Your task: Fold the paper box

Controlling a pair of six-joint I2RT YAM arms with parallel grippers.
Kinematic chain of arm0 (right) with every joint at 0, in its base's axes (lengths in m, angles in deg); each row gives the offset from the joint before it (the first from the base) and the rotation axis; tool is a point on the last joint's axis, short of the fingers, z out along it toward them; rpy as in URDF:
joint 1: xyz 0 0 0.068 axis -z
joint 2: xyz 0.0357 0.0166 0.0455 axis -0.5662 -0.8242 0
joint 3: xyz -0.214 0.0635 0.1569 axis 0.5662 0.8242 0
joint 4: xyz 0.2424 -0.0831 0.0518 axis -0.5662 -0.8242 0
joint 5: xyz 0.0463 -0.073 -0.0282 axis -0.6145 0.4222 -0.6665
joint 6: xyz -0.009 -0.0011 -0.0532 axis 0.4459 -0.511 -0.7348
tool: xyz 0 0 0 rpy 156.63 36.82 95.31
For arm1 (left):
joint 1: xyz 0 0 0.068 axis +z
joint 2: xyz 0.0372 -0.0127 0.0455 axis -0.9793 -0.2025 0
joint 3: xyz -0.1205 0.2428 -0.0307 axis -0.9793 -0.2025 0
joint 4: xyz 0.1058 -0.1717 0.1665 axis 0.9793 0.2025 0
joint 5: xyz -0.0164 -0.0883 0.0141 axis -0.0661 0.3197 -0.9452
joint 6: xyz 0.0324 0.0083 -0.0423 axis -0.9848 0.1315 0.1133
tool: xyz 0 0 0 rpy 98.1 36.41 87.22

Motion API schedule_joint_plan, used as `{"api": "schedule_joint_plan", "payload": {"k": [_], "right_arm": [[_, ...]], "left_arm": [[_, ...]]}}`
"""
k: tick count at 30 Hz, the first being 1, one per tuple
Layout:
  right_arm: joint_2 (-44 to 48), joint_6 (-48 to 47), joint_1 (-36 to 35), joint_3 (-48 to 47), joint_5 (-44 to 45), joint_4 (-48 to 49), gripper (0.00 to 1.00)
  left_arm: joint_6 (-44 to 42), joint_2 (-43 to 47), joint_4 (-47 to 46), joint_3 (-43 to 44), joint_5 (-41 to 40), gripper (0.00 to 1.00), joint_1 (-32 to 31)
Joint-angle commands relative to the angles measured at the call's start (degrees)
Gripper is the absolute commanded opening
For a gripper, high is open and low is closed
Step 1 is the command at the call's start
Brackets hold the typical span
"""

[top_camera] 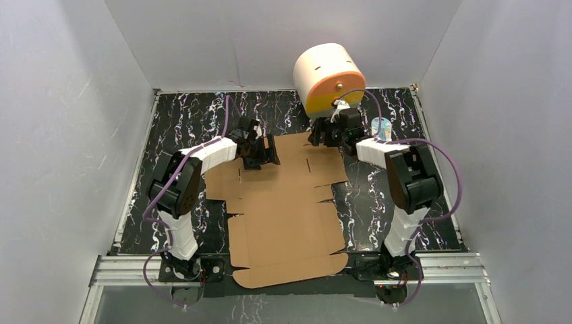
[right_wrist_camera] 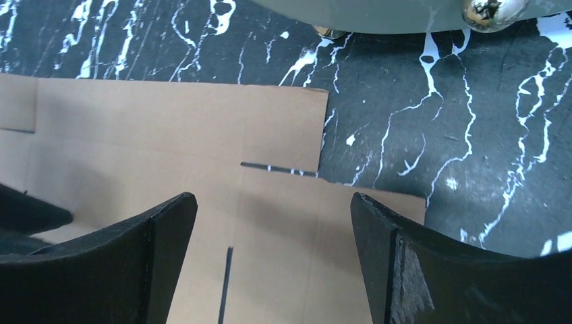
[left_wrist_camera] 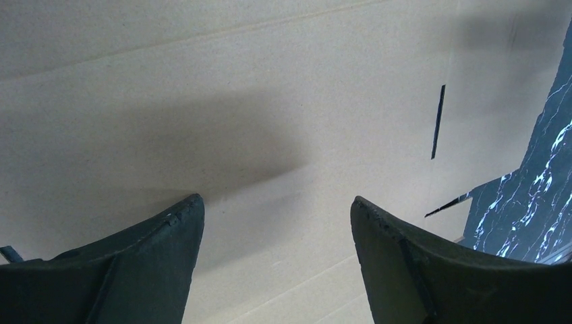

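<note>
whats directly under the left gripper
The paper box, lying flat and unfolded, fills the view below the open left gripper. The black marbled table shows only past the cardboard's edge; whatever lies beneath the sheet is covered.

paper box (top_camera: 283,202): its far part is lying under the left gripper (top_camera: 260,154). In the left wrist view it is running off the top, left and bottom edges.
white cylinder (top_camera: 328,74): the right wrist view's top edge is cropping it to a grey strip with a shiny foot (right_wrist_camera: 489,10).
right gripper (top_camera: 330,133): from above, its fingertips are showing to the left of its body.
fingers (left_wrist_camera: 135,270): the bottom edge is cutting them off in both wrist views.
small blue-and-white item (top_camera: 381,126): it is sitting just beyond the right arm, too small to name.
contact: whether either gripper is touching the cardboard is staying unclear.
</note>
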Motion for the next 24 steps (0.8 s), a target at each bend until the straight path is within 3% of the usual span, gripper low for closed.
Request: {"api": "schedule_joint_plan", "payload": {"k": [1, 13, 24], "right_arm": [[-3.6, 1.0, -0.1, -4.6, 0.5, 7.4, 0.93], [-10.7, 2.4, -0.1, -6.4, 2.8, 12.9, 0.80], [-13.4, 4.3, -0.6, -7.4, 1.9, 9.9, 0.74]], "left_arm": [[-1.4, 0.4, 1.8, 3.5, -0.9, 0.78, 0.5], [-4.5, -7.2, 2.7, 12.4, -4.2, 0.78, 3.5], [-5.3, -10.0, 3.2, 12.6, -1.2, 0.78, 3.5]]}}
